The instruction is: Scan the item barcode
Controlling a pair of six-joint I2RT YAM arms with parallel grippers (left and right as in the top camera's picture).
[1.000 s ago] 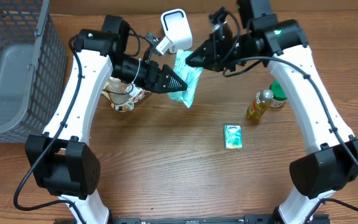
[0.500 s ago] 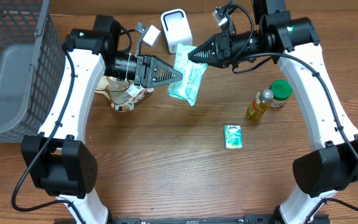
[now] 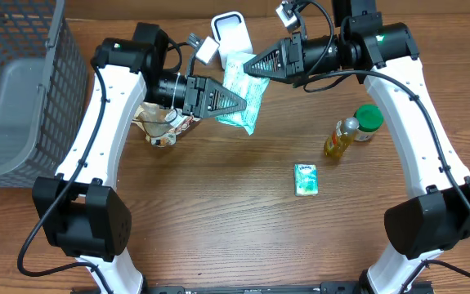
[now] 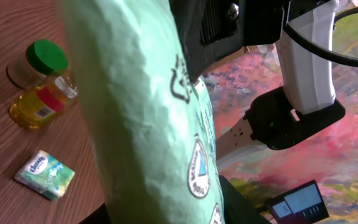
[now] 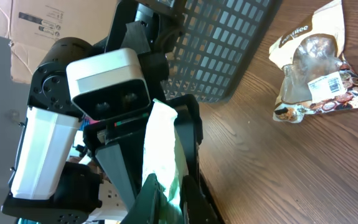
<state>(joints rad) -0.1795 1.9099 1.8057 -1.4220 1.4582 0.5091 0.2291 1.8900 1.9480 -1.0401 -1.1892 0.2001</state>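
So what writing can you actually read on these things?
"REE": the tail of a word on the snack bag.
Pouch: round emblems, print too blurred to read.
Tissue pack: "Kleenex".
Box: label too small.
Bottle: label too small.

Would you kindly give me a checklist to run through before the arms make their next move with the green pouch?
1. Grip of right tool on green pouch: ok, shut on its upper edge.
2. Grip of left tool on the pouch: cannot tell; the tips reach its side, but the closure is hidden.
3. Barcode facing white scanner: cannot tell; no barcode shows on the pouch in any view.
4. Pouch near the scanner: ok, just beside it in the overhead view.
5. Loose bottle and tissue pack away from both arms: ok.
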